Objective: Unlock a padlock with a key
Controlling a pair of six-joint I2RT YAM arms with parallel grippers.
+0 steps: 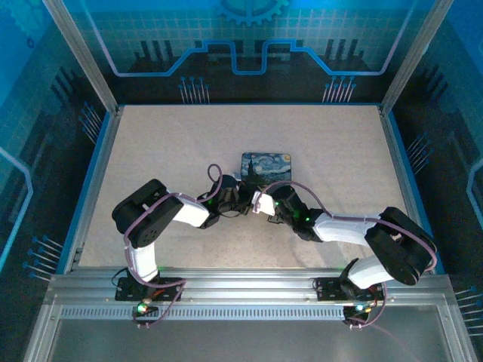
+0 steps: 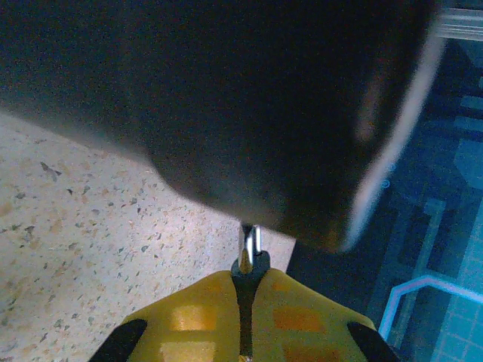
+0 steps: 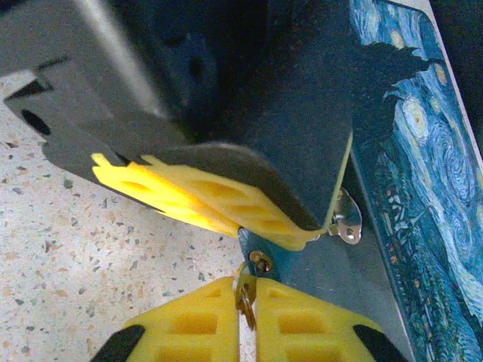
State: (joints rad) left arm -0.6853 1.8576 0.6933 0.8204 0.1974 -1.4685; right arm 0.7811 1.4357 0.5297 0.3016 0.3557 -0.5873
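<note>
Padlock (image 3: 260, 260) over speckled tabletop (image 3: 75, 256), blue walls (image 1: 249, 38)

Swirl-painted tin (image 1: 266, 166) lies, seemingly flat, on the speckled table (image 1: 166, 143)

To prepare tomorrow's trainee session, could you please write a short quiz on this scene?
1. True or false: the left end effector is wide open.
2. The lid of the tin shows: A sunflowers, B a swirling night sky, C plain red.
3. Fill in: the key, next to the padlock, is gripped by the ____ end effector.
Key: 1 false; 2 B; 3 right end effector.
</note>
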